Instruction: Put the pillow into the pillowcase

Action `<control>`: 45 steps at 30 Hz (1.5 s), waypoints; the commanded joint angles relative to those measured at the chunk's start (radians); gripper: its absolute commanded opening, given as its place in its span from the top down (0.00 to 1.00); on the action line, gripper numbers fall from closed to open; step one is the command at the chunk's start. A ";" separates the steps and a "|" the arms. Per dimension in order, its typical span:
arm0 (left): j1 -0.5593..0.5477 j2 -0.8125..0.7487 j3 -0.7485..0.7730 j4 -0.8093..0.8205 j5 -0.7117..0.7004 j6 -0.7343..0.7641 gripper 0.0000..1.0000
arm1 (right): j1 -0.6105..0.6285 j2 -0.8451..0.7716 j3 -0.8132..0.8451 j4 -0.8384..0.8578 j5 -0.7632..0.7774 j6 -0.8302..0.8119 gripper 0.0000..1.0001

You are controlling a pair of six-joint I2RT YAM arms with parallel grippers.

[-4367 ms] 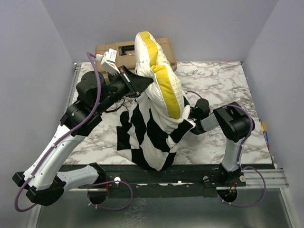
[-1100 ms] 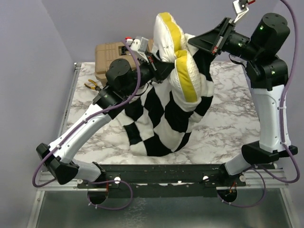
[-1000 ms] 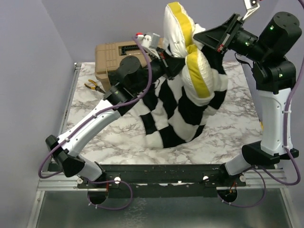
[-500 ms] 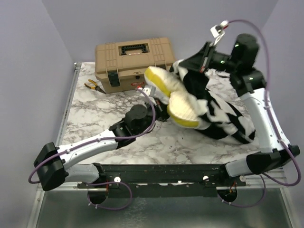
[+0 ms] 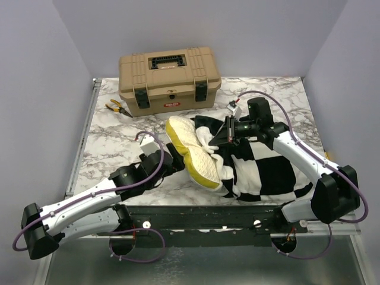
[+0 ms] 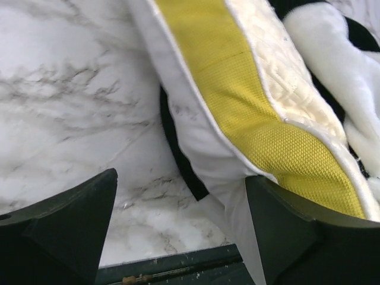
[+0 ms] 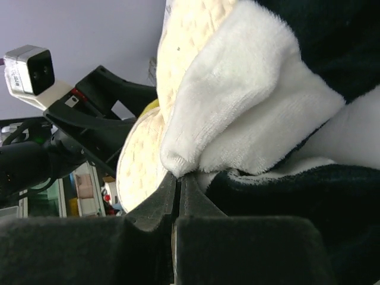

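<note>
The marble-patterned bench (image 5: 119,139) carries everything, with a tan plastic toolbox (image 5: 169,80) at its far edge, lid shut and black latches down. On the right half lies the pillowcase (image 5: 267,169), a floppy fleecy cover of big black and cream squares. It is spread flat toward the near right corner, with its rumpled mouth facing left toward the bench's middle. The pillow (image 5: 193,148) lies at that mouth, plump and quilted, white with a woven yellow strip along its edge. In the top view its long axis runs on a diagonal from far left to near right. The yellow edge faces the left arm, and its right side is tucked under the pillowcase's opening while the left part is bare, propped up off the marble. The right gripper (image 7: 178,177) is closed, pinching the white fleecy rim of the pillowcase just above the pillow. The left gripper (image 6: 181,178) is in the air above the bench with its jaws spread wide. The pillow's yellow edge is at the right jaw, gripped by neither finger. A small pair of yellow-handled pliers (image 5: 117,107) lies beside the toolbox's left end.
</note>
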 commanded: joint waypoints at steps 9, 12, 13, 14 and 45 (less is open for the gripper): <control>0.009 -0.177 0.061 -0.587 -0.107 -0.402 0.11 | -0.002 0.096 0.124 0.070 -0.050 -0.035 1.00; 0.010 -0.169 0.051 -0.575 -0.107 -0.374 0.09 | -0.002 0.100 0.122 0.073 -0.053 -0.032 1.00; 0.012 -0.164 0.040 -0.550 -0.099 -0.361 0.05 | -0.002 0.101 0.120 0.075 -0.055 -0.032 1.00; 0.017 -0.157 0.022 -0.510 -0.081 -0.336 0.02 | 0.000 0.101 0.120 0.074 -0.057 -0.032 1.00; 0.003 0.669 0.015 1.507 0.313 0.038 1.00 | 0.218 0.197 0.404 0.811 -0.272 0.684 1.00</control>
